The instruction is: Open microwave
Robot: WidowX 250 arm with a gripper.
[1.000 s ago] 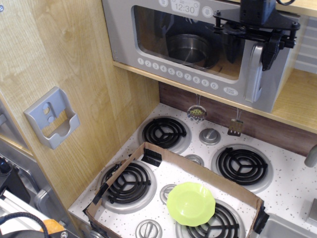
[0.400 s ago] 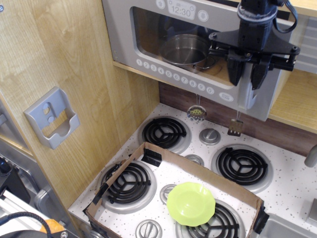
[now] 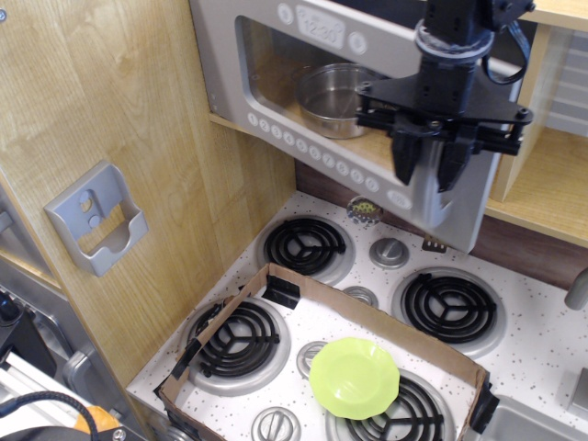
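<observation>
The grey toy microwave [image 3: 230,83] sits on a wooden shelf above the stove. Its clear-window door [image 3: 276,64] stands swung partly out towards me, hinged at the left. A steel pot [image 3: 331,87] shows inside. My black gripper [image 3: 427,175] hangs from above at the door's right edge. Its two fingers straddle the silver vertical handle [image 3: 442,209], closed on it. The clock display [image 3: 320,28] and the row of white buttons [image 3: 312,152] run along the tilted door.
Below is a white stove top with black coil burners [image 3: 303,246]. An open cardboard box [image 3: 367,308] lies on it, holding a lime green plate [image 3: 355,377]. A grey wall bracket [image 3: 96,216] is on the wood panel at left. Small utensils [image 3: 366,211] hang under the shelf.
My gripper has moved left and towards me with the handle. The door has swung from nearly closed to partly open, and the pot still shows through its window.
</observation>
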